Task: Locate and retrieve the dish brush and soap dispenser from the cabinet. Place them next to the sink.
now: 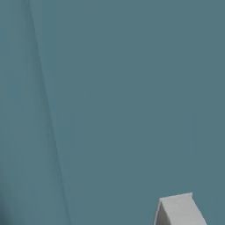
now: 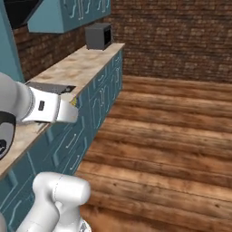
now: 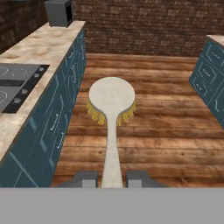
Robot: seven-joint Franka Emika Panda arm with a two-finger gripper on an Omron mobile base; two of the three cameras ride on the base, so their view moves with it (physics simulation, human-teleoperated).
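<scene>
Our pincer [image 3: 112, 178] is clamped on the dish brush [image 3: 112, 114], its two dark fingertips [image 3: 85, 179] pressed to either side of the handle's near end. From the hand camera the pale handle runs toward twelve o'clock and widens into the round head, with yellow bristles hanging under the rim at about seven and four o'clock. The brush is in the air above the wooden floor [image 3: 166, 131], well clear of the counter [image 3: 39, 52] at ten o'clock.

We judge the brush light and stiff, a smooth hard handle that could pivot or slide between the tips if swung fast. Only the bristles look soft. Holding it at the far end of the handle leaves the head as a long lever, so a grip nearer the head would be steadier; we would move gently.

Beyond, the black hob [image 3: 17, 85] lies in the counter at nine o'clock, and a dark box-shaped appliance [image 3: 59, 13] stands at eleven o'clock. We see no brand, label or readable writing on anything.
</scene>
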